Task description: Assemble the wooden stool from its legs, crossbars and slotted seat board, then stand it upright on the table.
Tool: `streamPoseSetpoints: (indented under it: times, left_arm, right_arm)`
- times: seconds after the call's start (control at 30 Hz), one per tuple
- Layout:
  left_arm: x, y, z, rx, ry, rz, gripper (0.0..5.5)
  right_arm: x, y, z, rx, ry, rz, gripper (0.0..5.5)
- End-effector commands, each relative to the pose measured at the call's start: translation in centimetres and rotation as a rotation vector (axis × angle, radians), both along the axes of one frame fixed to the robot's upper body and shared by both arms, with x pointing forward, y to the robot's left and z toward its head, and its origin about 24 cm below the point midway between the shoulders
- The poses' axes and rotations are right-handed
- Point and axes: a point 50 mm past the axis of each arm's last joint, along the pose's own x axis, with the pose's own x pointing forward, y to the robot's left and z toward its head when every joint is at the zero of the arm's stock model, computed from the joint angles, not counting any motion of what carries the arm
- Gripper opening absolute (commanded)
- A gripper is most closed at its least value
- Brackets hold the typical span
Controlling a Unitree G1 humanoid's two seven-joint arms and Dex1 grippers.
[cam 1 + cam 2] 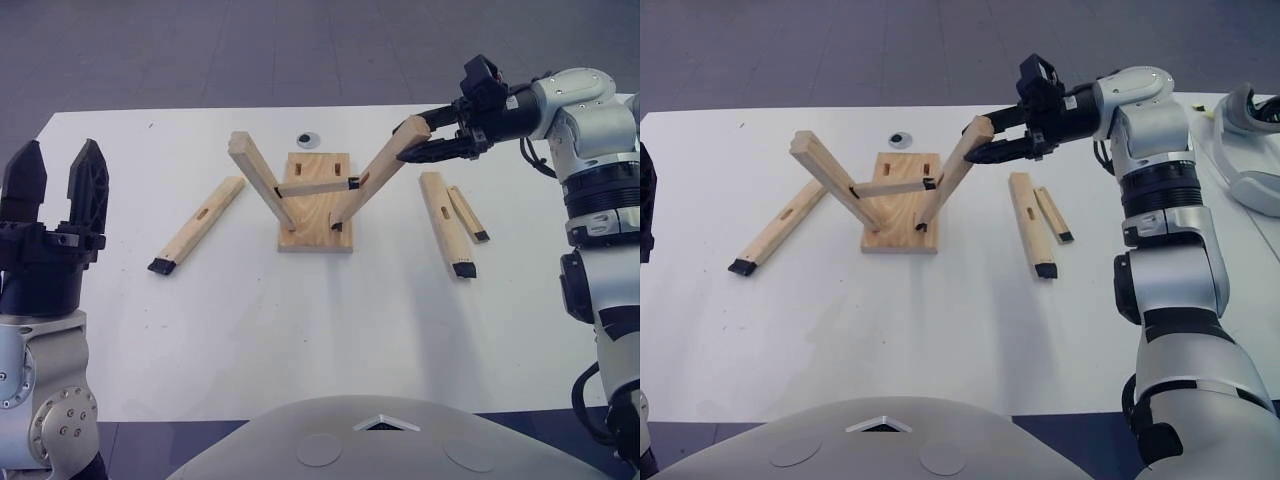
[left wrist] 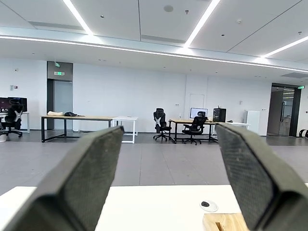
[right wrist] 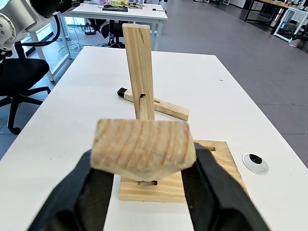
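White worktop [image 1: 300, 340] bears the pale square slotted seat board [image 1: 312, 236] at its middle, where the right claw [image 1: 415, 138] clenches a slanted pale wooden leg [image 1: 375, 175], seemingly seating it; next, likely pressing it square into its slot, while the left claw [image 1: 57, 160] gapes idle.

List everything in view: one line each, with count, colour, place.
Table: 1, white, under everything.
Board: 1, pale wood, table centre.
Standing legs: 2, pale wood, rising from board, leaning apart.
Fitted crossbar: 1, pale wood, between them.
Loose legs: 2, pale wood, flat, either side of board.
Loose crossbar: 1, pale wood, beside right loose leg.
Grommet: 1, grey, behind board.
Left tool: 1, black, open, raised at left.
Right tool: 1, black, shut on right standing leg.
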Motion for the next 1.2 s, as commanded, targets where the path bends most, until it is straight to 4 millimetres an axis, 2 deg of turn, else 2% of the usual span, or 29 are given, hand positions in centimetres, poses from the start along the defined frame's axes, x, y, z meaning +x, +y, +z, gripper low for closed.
streamPoseSetpoints:
  times: [0.03,0.17,0.33,0.7,0.87,1.2]
  left_arm:
    - [-0.4,0.1,-0.2,0.001,0.006,0.017,3.49]
    - [-0.1,0.0,-0.5,-0.001,0.005,0.016,3.49]
    - [0.1,0.0,-0.3,0.002,-0.004,0.004,3.49]
    - [0.9,-0.6,0.0,0.003,-0.006,-0.004,3.49]
    - [0.6,-0.7,0.2,0.009,-0.004,-0.004,3.49]
    - [0.0,0.5,-0.7,0.011,0.011,0.007,3.49]
  right_arm:
    - [0.3,-1.2,1.9,-0.046,-0.059,-0.039,2.02]
    - [-0.1,-1.4,2.6,-0.025,-0.053,-0.028,2.02]
    - [-0.8,-0.7,2.7,0.015,-0.034,0.020,2.02]
    - [-0.9,-1.1,0.8,-0.013,-0.006,-0.005,2.02]
    - [-1.1,-1.0,-0.2,0.018,0.015,-0.017,2.02]
    - [-0.8,-1.4,-0.2,0.011,-0.008,-0.043,2.02]
